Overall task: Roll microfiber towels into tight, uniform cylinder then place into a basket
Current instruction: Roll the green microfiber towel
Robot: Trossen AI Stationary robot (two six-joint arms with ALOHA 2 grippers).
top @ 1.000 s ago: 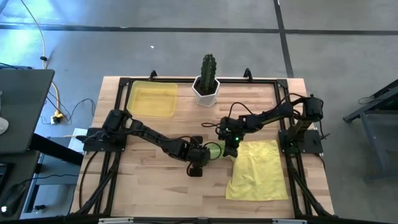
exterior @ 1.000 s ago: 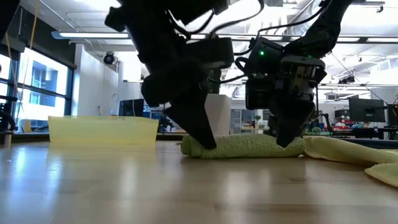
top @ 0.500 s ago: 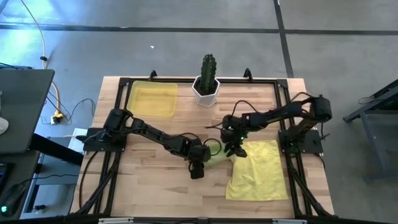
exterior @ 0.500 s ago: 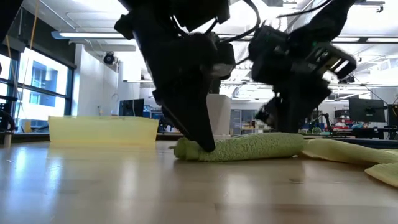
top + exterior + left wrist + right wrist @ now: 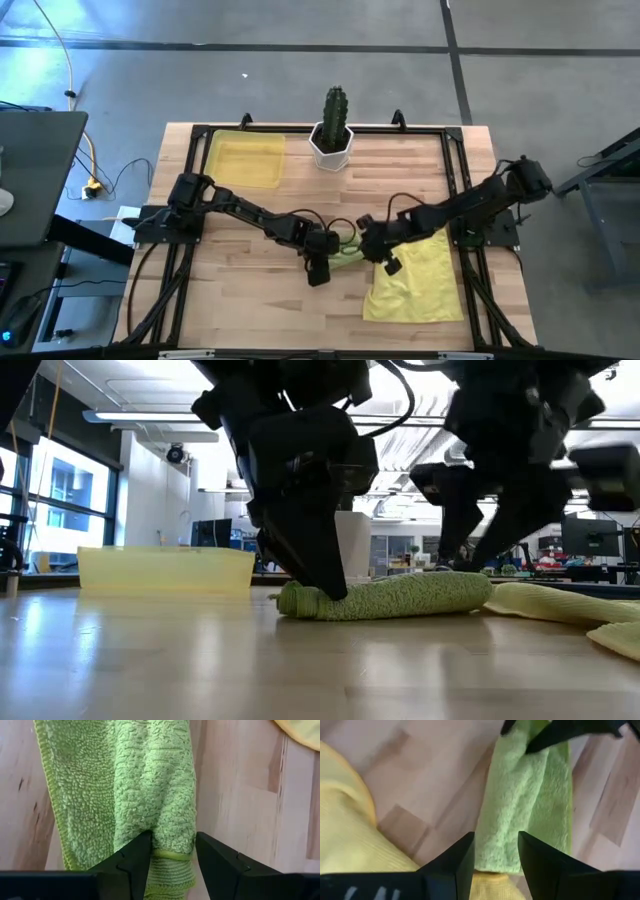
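**A:** Where are we? Rolled lime-green microfiber towel (image 5: 343,249) lies on the wooden counter (image 5: 240,310) between our two tools. Left tool (image 5: 170,851) has its jaws closed onto one end of the roll, fabric pinched between the fingers.

**B:** Right tool (image 5: 495,851) is over the other end, jaws parted, nothing in them. That end sits just ahead of its fingers, overlapping the flat pale-yellow microfiber towel (image 5: 415,278) beside it.

**A:** Shallow translucent yellow plastic basket (image 5: 246,160) is well away from both tools, at the counter's far corner on the left arm's side.

**B:** Roll looks loose. We'd close the right tool squarely on the free end only, clear of the yellow cloth, then lift both ends level so it doesn't unwind.

**A:** Pose: left arm stretched low and diagonal, tool tipped down onto the counter. Right arm also reaches in low, tool just above the roll.
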